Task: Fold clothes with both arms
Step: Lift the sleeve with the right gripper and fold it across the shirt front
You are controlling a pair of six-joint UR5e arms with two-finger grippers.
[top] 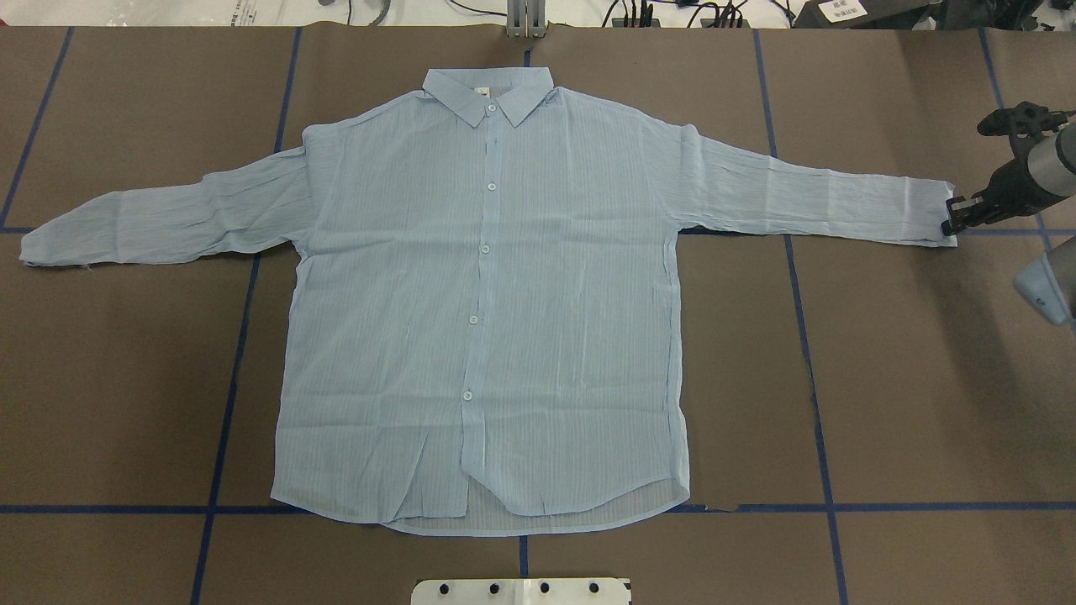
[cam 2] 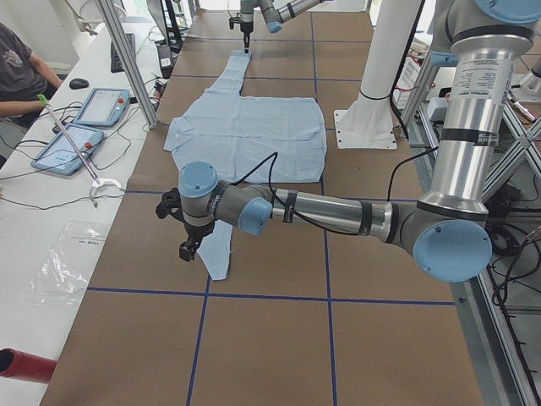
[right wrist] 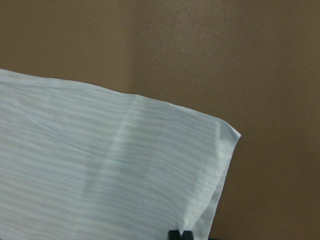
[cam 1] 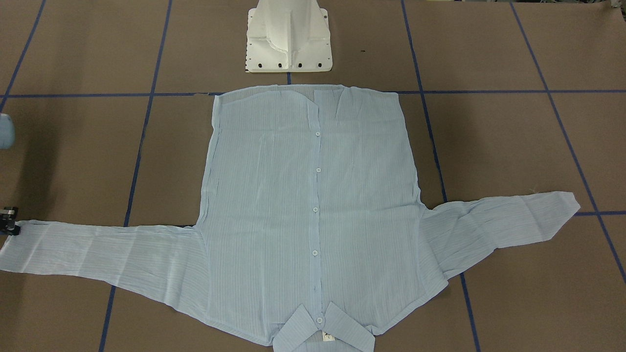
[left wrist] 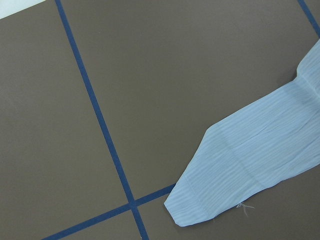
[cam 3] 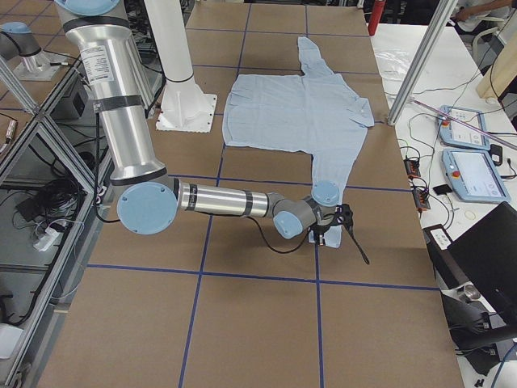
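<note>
The light-blue shirt (top: 487, 294) lies flat and buttoned on the brown table, collar (top: 487, 92) away from me, both sleeves spread out sideways. My right gripper (top: 950, 225) is at the end of the right sleeve. In the right wrist view its fingertips (right wrist: 180, 235) sit together on the edge of the cuff (right wrist: 200, 150). My left gripper (cam 2: 188, 249) hangs well above the left sleeve's cuff (left wrist: 200, 205). It shows only in the exterior left view, so I cannot tell if it is open or shut. The left wrist view shows no fingers.
The white pedestal base (cam 1: 288, 39) stands just behind the shirt's hem. Blue tape lines (top: 807, 336) cross the brown table cover. A side bench with tablets (cam 2: 84, 127) and cables runs along the collar side, with an operator (cam 2: 21, 68) sitting there.
</note>
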